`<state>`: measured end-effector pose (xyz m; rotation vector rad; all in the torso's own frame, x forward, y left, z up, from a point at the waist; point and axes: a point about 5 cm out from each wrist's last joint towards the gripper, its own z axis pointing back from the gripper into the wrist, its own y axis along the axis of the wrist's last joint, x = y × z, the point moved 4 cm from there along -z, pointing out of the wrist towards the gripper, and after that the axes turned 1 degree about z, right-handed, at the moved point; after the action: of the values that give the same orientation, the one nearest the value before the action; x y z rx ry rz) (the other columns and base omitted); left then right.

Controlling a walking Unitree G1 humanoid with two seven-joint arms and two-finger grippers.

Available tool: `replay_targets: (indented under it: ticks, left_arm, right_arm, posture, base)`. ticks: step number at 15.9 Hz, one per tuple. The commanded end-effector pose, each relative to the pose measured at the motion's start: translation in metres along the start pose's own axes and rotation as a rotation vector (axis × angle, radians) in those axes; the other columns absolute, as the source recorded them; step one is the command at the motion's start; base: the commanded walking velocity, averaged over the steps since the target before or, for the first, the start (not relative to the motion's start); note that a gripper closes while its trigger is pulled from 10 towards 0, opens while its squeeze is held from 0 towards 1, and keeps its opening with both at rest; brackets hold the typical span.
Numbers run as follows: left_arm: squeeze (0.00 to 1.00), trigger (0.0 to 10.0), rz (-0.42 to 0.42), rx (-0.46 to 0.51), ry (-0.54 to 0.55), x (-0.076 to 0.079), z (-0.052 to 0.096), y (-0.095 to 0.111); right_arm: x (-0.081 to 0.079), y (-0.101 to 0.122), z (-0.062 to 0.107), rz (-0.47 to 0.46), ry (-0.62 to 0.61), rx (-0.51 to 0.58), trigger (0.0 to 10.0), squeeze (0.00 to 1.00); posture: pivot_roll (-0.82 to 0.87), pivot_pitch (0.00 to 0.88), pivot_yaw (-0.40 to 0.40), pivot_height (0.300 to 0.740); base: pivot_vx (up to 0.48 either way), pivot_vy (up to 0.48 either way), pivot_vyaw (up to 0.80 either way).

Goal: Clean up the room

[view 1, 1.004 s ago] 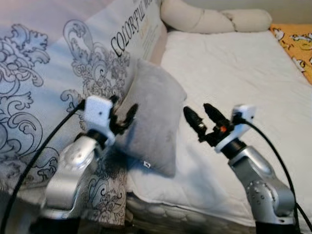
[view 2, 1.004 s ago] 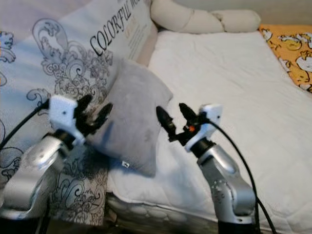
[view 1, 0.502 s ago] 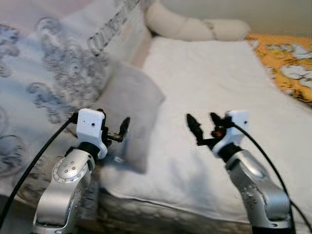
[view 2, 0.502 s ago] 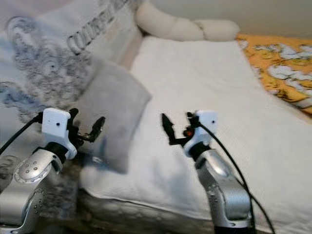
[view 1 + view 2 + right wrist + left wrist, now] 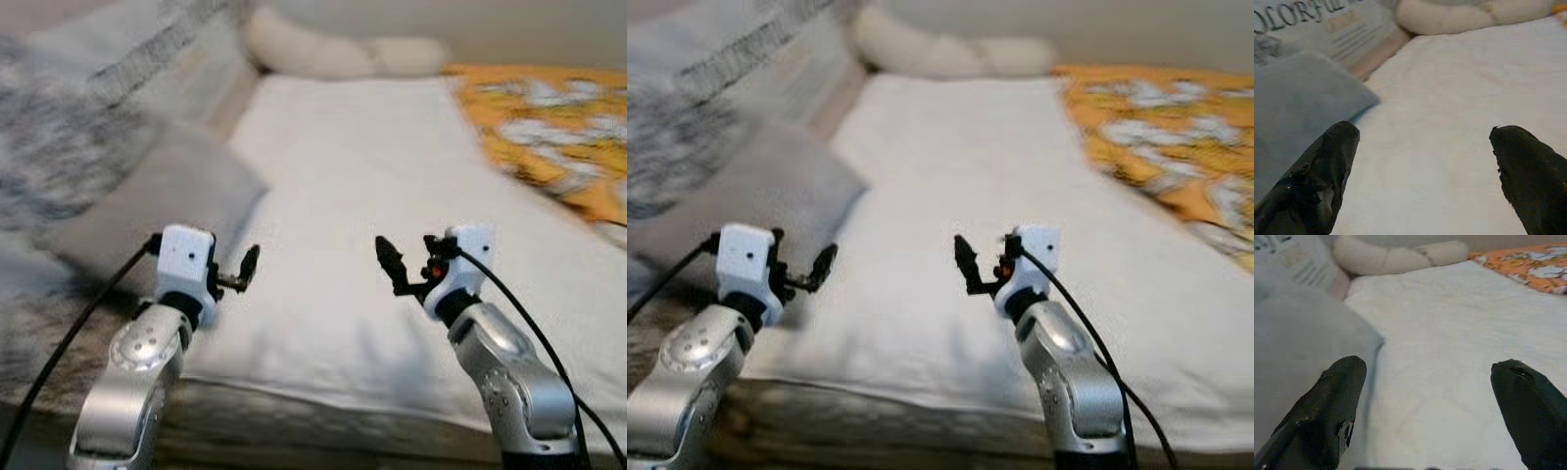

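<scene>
- Our task's thing here is the grey pillow [image 5: 157, 196], lying on the left side of the bed, its near corner on the white sheet [image 5: 362, 196] and its far side against the large patterned cushion [image 5: 69, 117] with printed lettering.
- A second ago that grey pillow sat between our two grippers in the head views; now it lies off to the left and the whole scene has slid leftward and blurred, so our camera has turned right rather than the pillow moving.
- The orange patterned blanket [image 5: 549, 127] now takes up much more of the right side of the head views than it did before.
- Our left gripper [image 5: 235, 274] has come away from the pillow: earlier its fingers were in front of the pillow's face, now it hovers over the sheet just beside the pillow's near edge, not touching it.
- In the left wrist view the pillow [image 5: 1298, 347] lies behind one finger only, with bare sheet between the two; the jaws stand wide apart and hold nothing.
- Our right gripper [image 5: 407, 264] hangs above the sheet, well apart from the pillow, its jaws spread wide and empty.
- At the head of the bed lies a long cream bolster [image 5: 333, 54], touching the sheet's far edge.
</scene>
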<state>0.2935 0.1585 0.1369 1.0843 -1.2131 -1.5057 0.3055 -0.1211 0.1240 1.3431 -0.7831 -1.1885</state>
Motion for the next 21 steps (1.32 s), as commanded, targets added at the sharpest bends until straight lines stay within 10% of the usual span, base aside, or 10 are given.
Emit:
replay_targets:
  ticks: [1,5,10,21]
  left_arm:
    - [1.0,10.0,-0.006,-0.044,0.05,-0.01,0.001,-0.009]
    - [1.0,10.0,-0.036,-0.084,0.076,-0.016,-0.001,-0.013]
    - [1.0,10.0,-0.053,-0.076,0.073,-0.017,-0.006,-0.007]
    - [1.0,10.0,0.036,-0.124,0.071,-0.013,-0.008,-0.012]
  right_arm:
    - [-0.001,0.003,-0.005,0.051,-0.017,0.0,10.0,0.0]
    - [0.016,-0.001,-0.007,0.179,-0.12,-0.013,10.0,0.0]
    - [0.017,-0.006,-0.007,0.043,-0.08,-0.031,10.0,0.0]
    - [0.013,-0.006,-0.01,0.042,-0.076,-0.031,10.0,0.0]
  posture:
    - [-0.04,0.0,0.018,0.74]
    - [-0.05,0.0,0.016,0.74]
    - [-0.03,0.0,0.007,0.74]
    - [-0.05,0.0,0.006,0.74]
  base:
    - [0.0,-0.48,0.0]
    - [0.0,-0.451,0.0]
    - [0.0,-0.435,0.0]
    - [0.0,-0.433,0.0]
